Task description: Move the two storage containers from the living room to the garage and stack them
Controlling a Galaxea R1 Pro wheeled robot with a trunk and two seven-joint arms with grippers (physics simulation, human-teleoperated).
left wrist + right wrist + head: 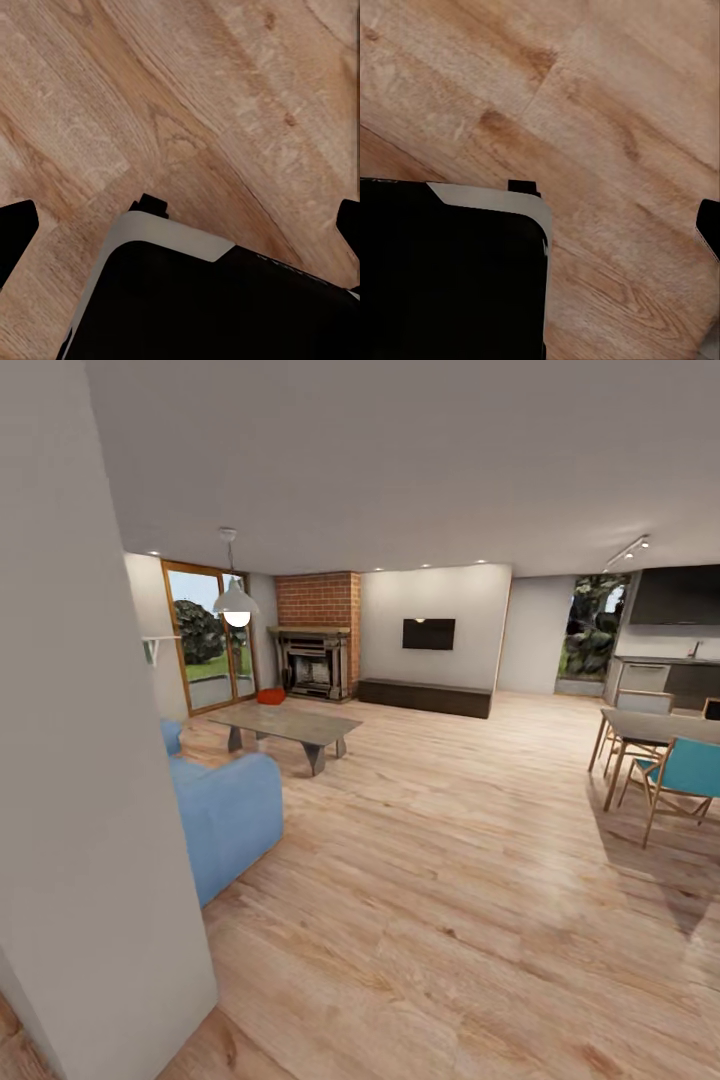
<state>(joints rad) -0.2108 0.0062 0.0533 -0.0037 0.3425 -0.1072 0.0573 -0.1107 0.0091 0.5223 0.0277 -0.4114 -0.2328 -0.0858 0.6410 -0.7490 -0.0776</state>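
Note:
One orange-red storage container lies on the light wood planks far across the living room, in front of the dark fireplace and beside the wood-framed glass door. It is small at this distance, and I cannot tell whether it is a single bin or two together. In the left wrist view my left gripper hangs open over the plank floor, its dark fingertips at the picture's edges. My right gripper is open too, with one fingertip at the edge. Both are empty.
A pale wall corner stands close on the left. Beyond it are a blue sofa and a low grey coffee table. A dining table with a teal chair is at right. The robot's dark base shows under both wrists.

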